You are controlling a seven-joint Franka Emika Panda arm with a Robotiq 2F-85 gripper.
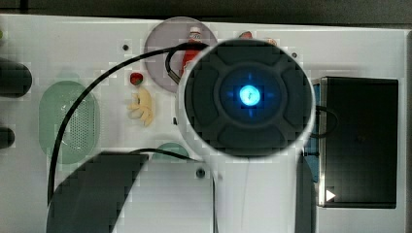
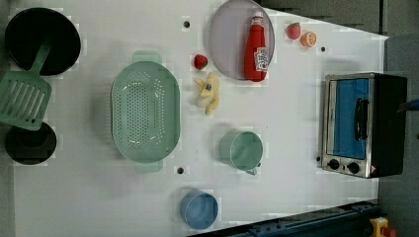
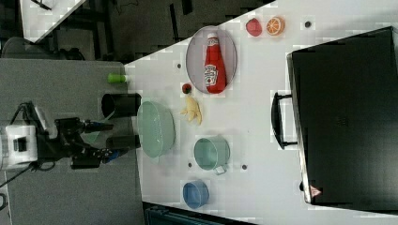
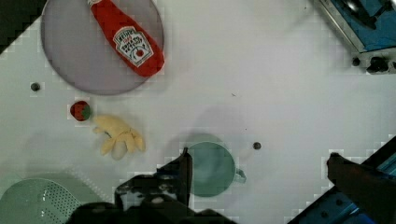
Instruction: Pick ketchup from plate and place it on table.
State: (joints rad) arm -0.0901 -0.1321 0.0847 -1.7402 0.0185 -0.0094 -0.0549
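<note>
Red plastic, by the look of it: the ketchup [image 2: 256,49] lay flat on the plate [image 2: 227,44], a slim toy bottle with its white cap toward the table's far edge in the left view and its base reaching the plate's rim. I judged it light, fairly stiff and smooth-sided, apt to roll; the labelled middle, taken across the narrow width, seemed the safest hold. The gripper [image 4: 259,165] hung well above the table [image 2: 296,118] with its fingers [image 4: 184,170] spread wide and nothing between them. The plate sat by the table's edge, a strawberry [image 2: 200,61] and a banana [image 2: 208,94] just beside it. Bare white tabletop lay between plate, green cup [image 2: 242,150] and toy oven [image 2: 363,123], room enough, I thought, to set the bottle down.
</note>
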